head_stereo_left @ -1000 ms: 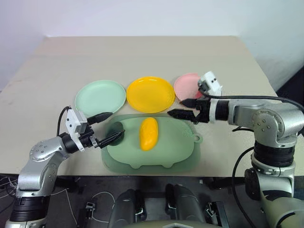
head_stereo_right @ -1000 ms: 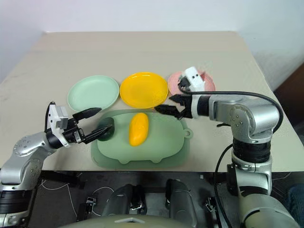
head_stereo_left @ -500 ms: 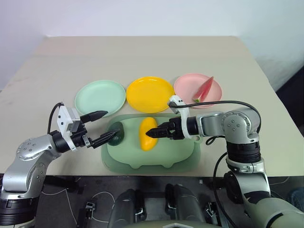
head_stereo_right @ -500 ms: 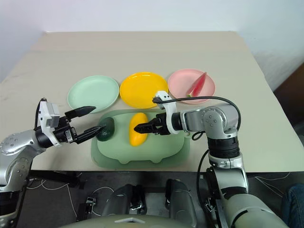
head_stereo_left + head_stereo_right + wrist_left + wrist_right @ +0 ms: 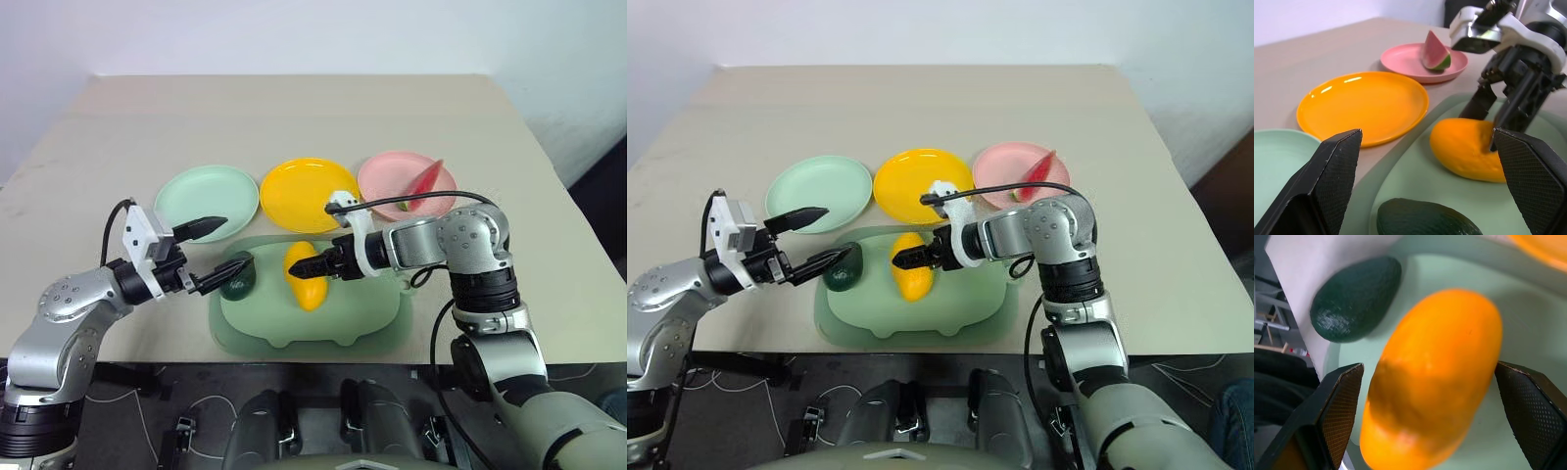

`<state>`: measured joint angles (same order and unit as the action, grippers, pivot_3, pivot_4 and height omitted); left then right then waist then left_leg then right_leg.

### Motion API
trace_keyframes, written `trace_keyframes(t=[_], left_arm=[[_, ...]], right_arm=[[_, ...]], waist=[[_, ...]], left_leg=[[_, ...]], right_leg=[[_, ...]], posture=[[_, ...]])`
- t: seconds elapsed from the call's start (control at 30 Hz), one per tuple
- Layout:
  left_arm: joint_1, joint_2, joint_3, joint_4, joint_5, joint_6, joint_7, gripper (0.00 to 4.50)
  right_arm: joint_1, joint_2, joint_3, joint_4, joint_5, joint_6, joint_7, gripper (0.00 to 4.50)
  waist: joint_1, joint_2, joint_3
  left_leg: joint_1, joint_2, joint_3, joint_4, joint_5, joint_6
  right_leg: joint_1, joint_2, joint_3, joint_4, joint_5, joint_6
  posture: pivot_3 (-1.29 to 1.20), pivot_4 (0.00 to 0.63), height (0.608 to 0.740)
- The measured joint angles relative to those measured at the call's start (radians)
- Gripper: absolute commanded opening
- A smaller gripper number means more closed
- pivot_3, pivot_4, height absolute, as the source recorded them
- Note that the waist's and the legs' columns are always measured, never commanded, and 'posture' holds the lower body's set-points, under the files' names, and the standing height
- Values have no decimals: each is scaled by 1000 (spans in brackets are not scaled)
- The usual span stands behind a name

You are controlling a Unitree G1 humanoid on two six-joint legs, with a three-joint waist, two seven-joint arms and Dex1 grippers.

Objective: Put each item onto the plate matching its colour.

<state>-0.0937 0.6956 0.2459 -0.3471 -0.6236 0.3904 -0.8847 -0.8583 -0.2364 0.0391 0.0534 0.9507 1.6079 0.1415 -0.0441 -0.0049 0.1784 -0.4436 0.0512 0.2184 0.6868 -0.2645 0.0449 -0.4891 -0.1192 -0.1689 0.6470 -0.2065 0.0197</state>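
The yellow mango (image 5: 307, 276) lay on the pale green pig-shaped tray (image 5: 362, 318), its long axis running from the near edge toward the yellow plate (image 5: 304, 195), with the dark green avocado piece (image 5: 236, 276) just beside it on the tray's left part, tilted toward the mint green plate (image 5: 206, 199). The right gripper (image 5: 306, 266) hung over the mango with its fingers spread to either side of it, not clamped, while the left gripper (image 5: 217, 252) stood open near the avocado, holding nothing. The watermelon wedge (image 5: 422, 183) rested on the pink plate (image 5: 387, 180).
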Motion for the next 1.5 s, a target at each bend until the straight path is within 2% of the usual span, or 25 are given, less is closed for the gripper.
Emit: trace_keyframes(t=[0.1,0.2,0.27,0.33,0.47,0.6,0.8,0.97,1.1,1.2,1.27,1.33,1.5], left_arm=[[-6,0,-2,0,0,14,4,4500],[-17,0,-2,0,0,14,2,4500],[-21,0,-2,1,0,14,-1,4500],[-21,-2,-2,2,0,14,-3,4500],[-6,-7,1,2,1,12,-5,4500],[27,-10,9,2,0,8,-8,4500],[68,-16,37,2,0,-16,-6,4500],[109,-32,54,1,1,-35,-2,4500],[125,-34,58,-13,1,-37,10,4500],[138,-34,60,-23,1,-36,20,4500],[140,-35,60,-32,1,-36,26,4500],[140,-37,60,-42,1,-36,34,4500],[137,-38,60,-49,0,-35,40,4500]], right_arm=[[-30,0,41,13,7,0,-9,4471],[-33,-12,103,4,8,0,-2,3933],[-33,-23,130,-22,7,0,9,3362],[-32,-33,139,-32,6,0,21,3265],[-46,-82,108,-103,6,-21,104,3265],[-164,-150,53,-79,-47,-134,187,3265],[-280,-146,133,259,-287,-411,313,3265],[-384,-33,206,628,-484,-681,418,3265],[-467,68,218,909,-625,-915,427,3265],[-491,110,198,1054,-678,-1007,413,3265],[-503,120,167,1115,-702,-1039,417,4006],[-514,124,149,1139,-722,-1054,427,4460],[-529,129,119,1150,-772,-1064,450,4460]], waist=[[0,0,0],[1,0,0],[1,0,0],[1,0,0],[2,0,0],[1,0,0],[-1,0,0],[-4,0,0],[-3,0,0],[0,0,0],[-1,0,0],[-4,0,0],[-11,0,0]], left_leg=[[0,0,0,0,0,0],[0,0,0,0,0,0],[0,0,0,0,0,0],[0,0,0,0,0,0],[0,0,0,0,0,0],[0,0,0,0,0,0],[0,0,2,-1,0,0],[0,1,4,-1,0,0],[0,0,4,-1,0,0],[-1,0,4,-1,0,-1],[-1,0,4,-1,0,-1],[-1,0,4,-1,0,-1],[-1,1,4,-1,0,-1]], right_leg=[[0,0,0,0,0,0],[0,0,0,0,0,0],[0,0,0,0,0,0],[0,0,0,0,0,0],[0,0,0,0,0,0],[0,0,0,0,0,0],[-1,0,1,0,0,0],[-3,1,1,1,0,0],[-3,1,2,2,0,0],[-4,1,2,2,0,0],[-3,0,2,2,0,0],[-4,0,2,2,0,0],[-4,0,2,2,0,0]], posture=[[0,150,696],[0,150,696],[0,150,696],[0,150,696],[0,150,696],[0,150,696],[0,150,696],[0,150,696],[0,150,696],[0,150,696],[0,150,696],[0,150,696],[0,150,696]])
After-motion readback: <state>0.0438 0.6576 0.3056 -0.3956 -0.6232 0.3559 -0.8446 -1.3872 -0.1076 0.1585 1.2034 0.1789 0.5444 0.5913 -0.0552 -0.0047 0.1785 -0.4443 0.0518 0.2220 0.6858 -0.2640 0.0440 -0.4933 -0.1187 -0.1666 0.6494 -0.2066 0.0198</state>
